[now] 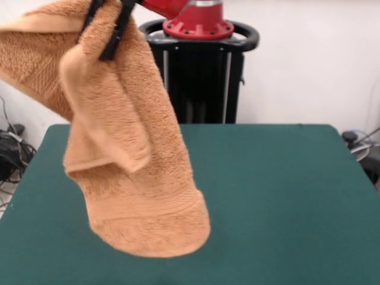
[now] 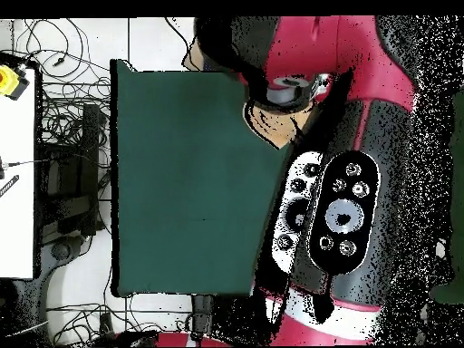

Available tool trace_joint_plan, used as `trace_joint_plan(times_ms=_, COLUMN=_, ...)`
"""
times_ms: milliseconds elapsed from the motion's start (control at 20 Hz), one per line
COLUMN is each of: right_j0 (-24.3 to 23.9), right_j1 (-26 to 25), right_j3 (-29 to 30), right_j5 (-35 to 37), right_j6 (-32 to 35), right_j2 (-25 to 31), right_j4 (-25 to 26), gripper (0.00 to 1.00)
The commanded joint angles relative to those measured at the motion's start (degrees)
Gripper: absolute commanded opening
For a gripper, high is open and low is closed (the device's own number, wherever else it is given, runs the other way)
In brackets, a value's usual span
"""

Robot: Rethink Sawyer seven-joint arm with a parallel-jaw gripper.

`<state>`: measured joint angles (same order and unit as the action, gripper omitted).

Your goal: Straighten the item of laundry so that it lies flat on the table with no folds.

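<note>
Front view: black hand (image 1: 108, 24) pinches fuzzy orange-tan terry towel (image 1: 133, 160), draped in folds over green felt table (image 1: 279, 196)

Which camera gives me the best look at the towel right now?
The front view. There the towel hangs bunched and folded from the gripper, which is shut on its top, and most of the cloth shows above the table. In the overhead view the arm covers nearly all of it; only a small tan patch shows.
</note>
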<state>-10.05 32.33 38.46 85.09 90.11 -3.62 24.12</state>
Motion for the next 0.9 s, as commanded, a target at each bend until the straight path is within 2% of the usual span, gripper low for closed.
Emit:
trace_joint_plan(times_ms=50, right_j0=-2.5, right_j1=-3.0, right_j3=2.4, right_j5=-9.8, right_j6=-14.2, right_j2=1.8, right_j4=6.9, gripper=0.0)
trace_joint_plan(times_ms=500, right_j0=-8.0, right_j1=-6.2, right_j3=4.5, right_j5=-15.8, right_j6=-16.0, right_j2=5.2, right_j4=3.6, gripper=0.0)
trace_joint_plan(times_ms=900, right_j0=-9.4, right_j1=-4.2, right_j3=11.7, right_j5=-20.5, right_j6=-14.5, right_j2=5.5, right_j4=1.2, gripper=0.0)
